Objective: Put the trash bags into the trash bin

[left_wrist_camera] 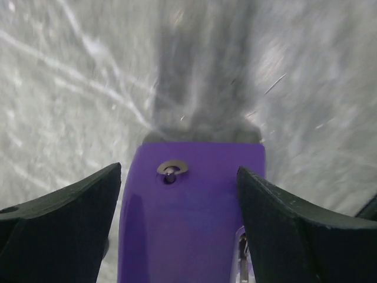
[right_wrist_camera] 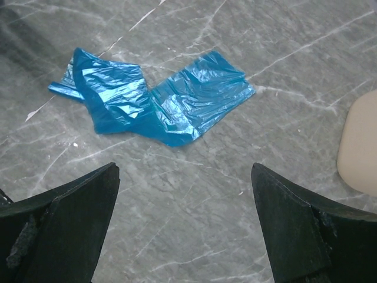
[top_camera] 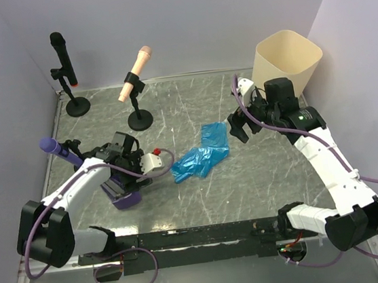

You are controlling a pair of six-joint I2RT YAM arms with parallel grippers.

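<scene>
- The table (top_camera: 262,181) is grey stone with thin white lines. Pale lilac walls stand close on three sides.
- The blue trash bag (top_camera: 201,155) lies flat and crumpled near the middle of the table. Nothing touches it. It is not in the bin yet, so the job looks like it is only starting.
- The trash bin (top_camera: 287,58) stands upright in the far right corner, well apart from the bag. Its mouth faces up, so a bag could be dropped in from above.
- The right gripper (top_camera: 239,127) hangs between the bag and the bin, just beside the bag's right end. Its jaws are spread wide and hold nothing.
- The right wrist view shows the bag (right_wrist_camera: 153,100) ahead of the right gripper (right_wrist_camera: 185,224) and a bit of the bin (right_wrist_camera: 359,147) at the edge. This arm is probably lined up to reach for the bag because it is closest to both.
- The left gripper (top_camera: 128,179) is far off on the left side. Its jaws are also spread wide, around a purple piece (left_wrist_camera: 188,224) that is held between them.
- A purple microphone (top_camera: 56,147) pokes out by the left arm.
- A black microphone (top_camera: 61,53) and a peach microphone (top_camera: 137,72) stand on stands at the far left, away from the bag.
</scene>
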